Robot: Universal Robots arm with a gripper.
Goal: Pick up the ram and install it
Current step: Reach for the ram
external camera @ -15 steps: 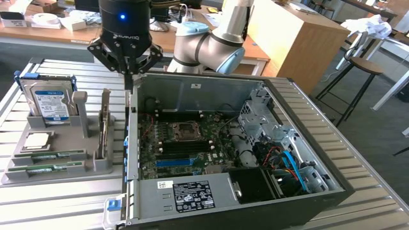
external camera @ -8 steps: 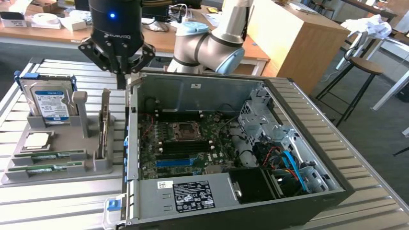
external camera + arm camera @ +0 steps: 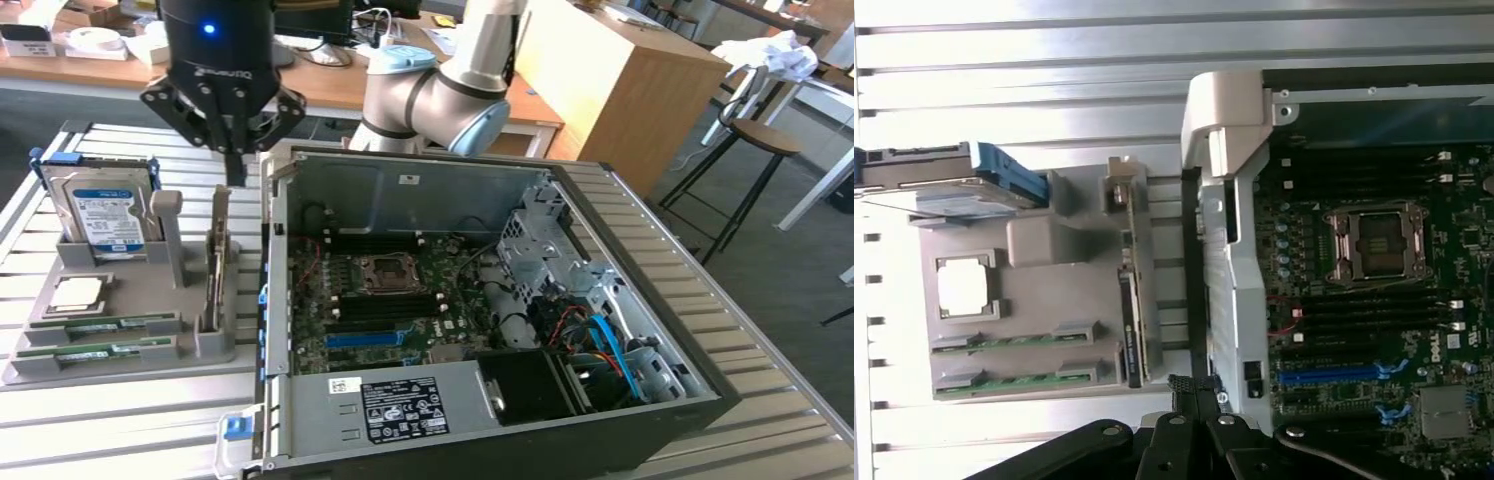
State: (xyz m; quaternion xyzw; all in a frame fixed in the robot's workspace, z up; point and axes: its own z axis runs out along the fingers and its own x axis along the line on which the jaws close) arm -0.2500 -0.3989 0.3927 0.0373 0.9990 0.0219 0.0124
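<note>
- A slatted metal worktop (image 3: 120, 430) carries an open computer case (image 3: 387, 195); in the exterior view a gray tray (image 3: 80, 372) sits at its 9 o'clock.
- The ram (image 3: 120, 322) stands on edge in the tray beside a second stick, at 7 o'clock from the fingers.
- The fingers (image 3: 235, 165) are pressed together and empty, just above an upright card (image 3: 218, 260).
- A wooden desk (image 3: 327, 85) and a stool (image 3: 763, 135) stand behind.

At the lower left of the frame, two green ram sticks (image 3: 114, 322) stand in a pale grey tray (image 3: 120, 375). The hard drive (image 3: 104, 215) wears a blue-and-white label. The gripper (image 3: 236, 178) is black with a blue light (image 3: 207, 28). The motherboard (image 3: 387, 300) is green with one blue slot (image 3: 363, 338), inside a black case (image 3: 707, 395) on a silver ribbed table (image 3: 787, 420).
</note>
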